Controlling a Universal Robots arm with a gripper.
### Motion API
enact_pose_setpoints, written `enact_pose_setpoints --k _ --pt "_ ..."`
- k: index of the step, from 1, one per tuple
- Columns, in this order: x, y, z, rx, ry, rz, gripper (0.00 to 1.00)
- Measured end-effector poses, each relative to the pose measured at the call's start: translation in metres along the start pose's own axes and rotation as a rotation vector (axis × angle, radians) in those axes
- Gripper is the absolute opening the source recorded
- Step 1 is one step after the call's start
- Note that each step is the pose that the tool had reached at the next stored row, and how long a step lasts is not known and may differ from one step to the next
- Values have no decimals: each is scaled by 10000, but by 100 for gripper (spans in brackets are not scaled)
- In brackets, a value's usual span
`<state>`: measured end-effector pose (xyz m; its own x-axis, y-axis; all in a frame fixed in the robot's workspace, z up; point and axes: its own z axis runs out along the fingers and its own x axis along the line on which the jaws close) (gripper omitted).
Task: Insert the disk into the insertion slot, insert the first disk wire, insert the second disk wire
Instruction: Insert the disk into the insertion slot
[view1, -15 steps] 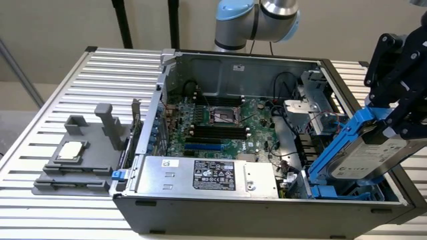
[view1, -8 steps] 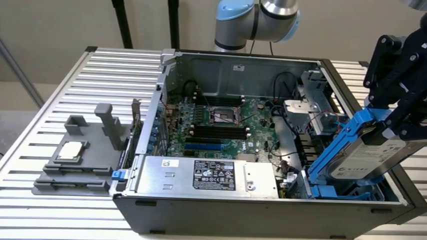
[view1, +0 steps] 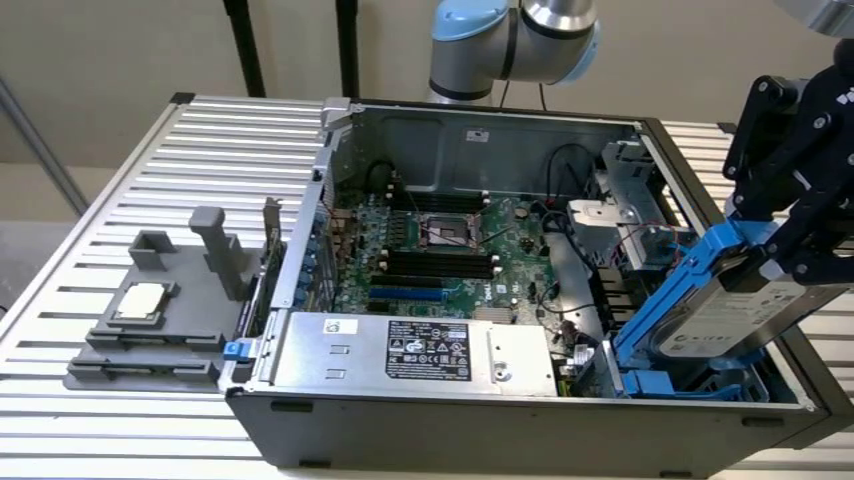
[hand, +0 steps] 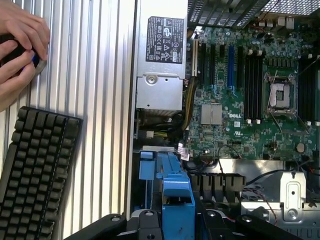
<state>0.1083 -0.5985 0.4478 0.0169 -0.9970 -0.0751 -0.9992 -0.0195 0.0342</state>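
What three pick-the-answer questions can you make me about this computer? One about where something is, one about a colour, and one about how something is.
1. Where is the disk?
A) on the floor
B) in the gripper, above the corner of the computer case at the exterior view's right
C) on a chair

2. What colour is the frame around the disk?
A) red
B) yellow
C) blue

3. How is the computer case?
A) open on top
B) shut with a lid
C) upside down

Answers:
1 B: the black gripper clamps the tilted disk over that corner.
2 C: bright blue plastic runs along the disk's edge.
3 A: the green board inside is plain to see.
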Motion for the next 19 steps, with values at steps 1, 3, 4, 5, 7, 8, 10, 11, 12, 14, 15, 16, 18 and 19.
enact_pose_setpoints --k 1,3,4,5,7,8,10,11,12,14,15,16,18,19 --pt "0 -3 3 -1 -6 -6 33" --pt "1 -9 9 -1 -21 -18 33" --pt "1 -11 11 -1 -34 -23 33" --pt "2 -12 16 -2 -50 -27 33" --pt "2 -13 28 -1 -79 -33 33" --pt "2 -13 32 -1 -86 -35 33" --pt "3 -13 38 -2 -99 -37 33" --pt "4 -13 42 -3 -105 -37 33" --pt "5 -13 44 -6 -110 -38 33" --pt "10 -14 45 -15 -114 -38 33" --pt "12 -13 44 -17 -114 -37 33" --pt "14 -13 45 -19 -115 -37 33" --pt "21 -13 43 -23 -114 -37 33" --pt "26 -13 42 -25 -114 -37 33"
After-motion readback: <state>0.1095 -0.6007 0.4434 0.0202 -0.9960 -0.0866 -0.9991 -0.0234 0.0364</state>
